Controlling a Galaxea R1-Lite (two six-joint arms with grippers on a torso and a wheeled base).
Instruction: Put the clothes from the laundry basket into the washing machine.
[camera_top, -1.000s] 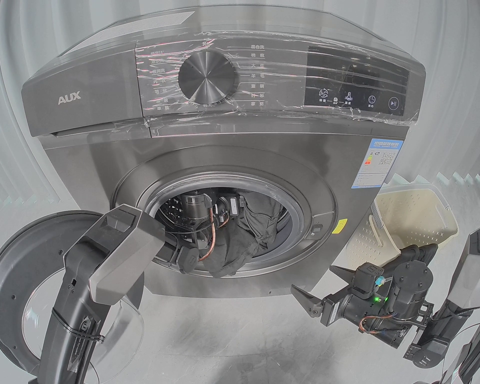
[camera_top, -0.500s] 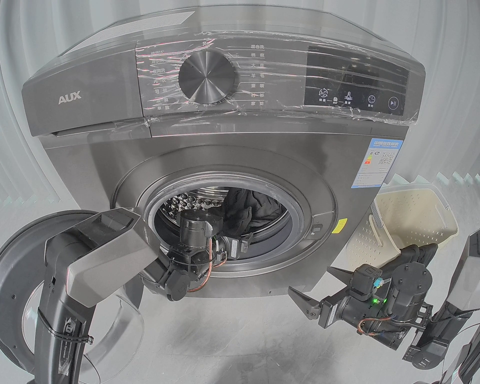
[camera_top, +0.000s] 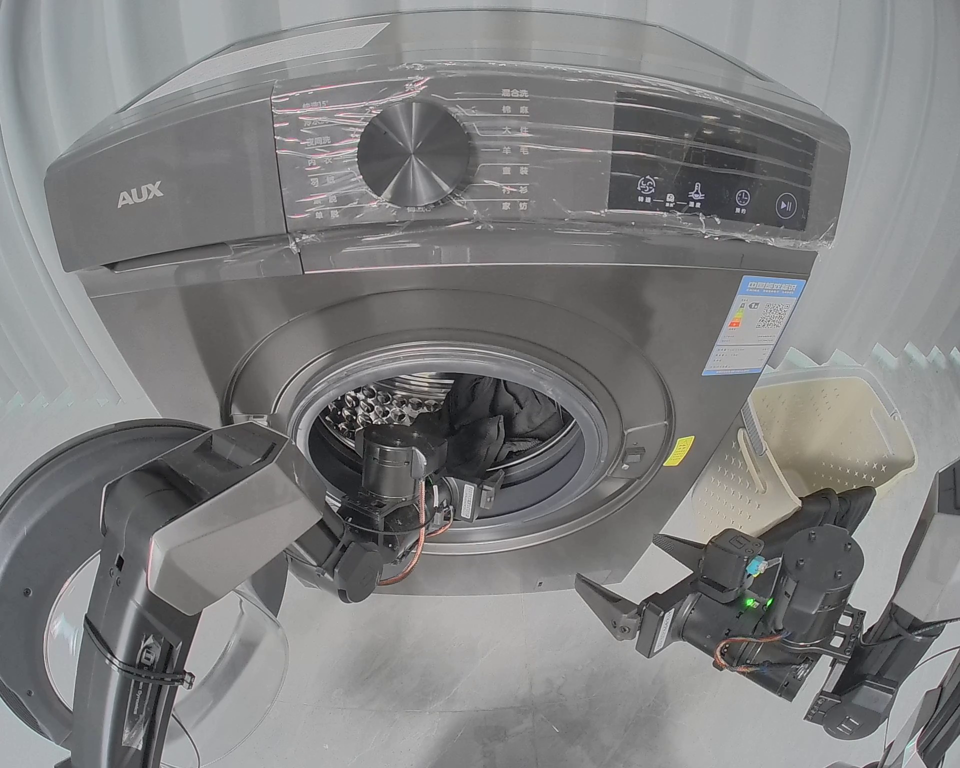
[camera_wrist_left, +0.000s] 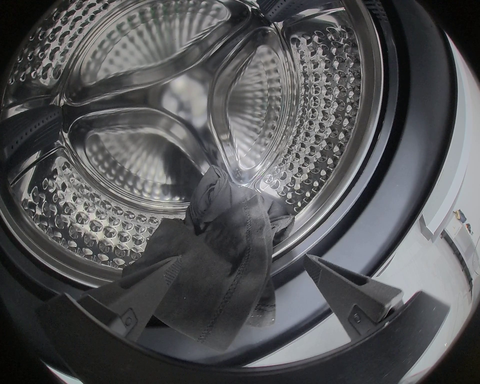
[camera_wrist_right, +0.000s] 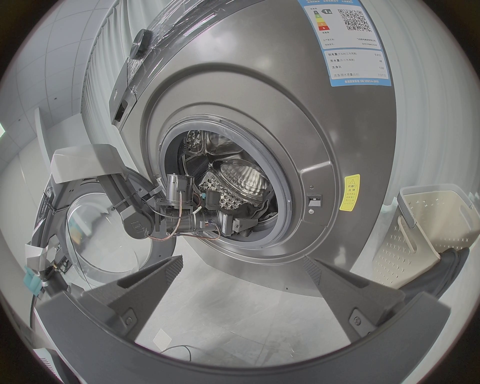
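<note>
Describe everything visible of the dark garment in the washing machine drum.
The dark garment is soft charcoal-grey fabric with stitched hems showing, crumpled into a bunched heap. It lies at the front of the perforated steel drum, and its lower fold drapes out over the black door seal. The left gripper is open just in front of it; whether it touches the cloth cannot be told.

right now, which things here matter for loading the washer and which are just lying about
Job: washing machine, dark garment at the drum mouth, laundry basket, dark garment over its rim, left hand, right hand.
Lying about: label sticker, plastic wrap, paper scrap.
</note>
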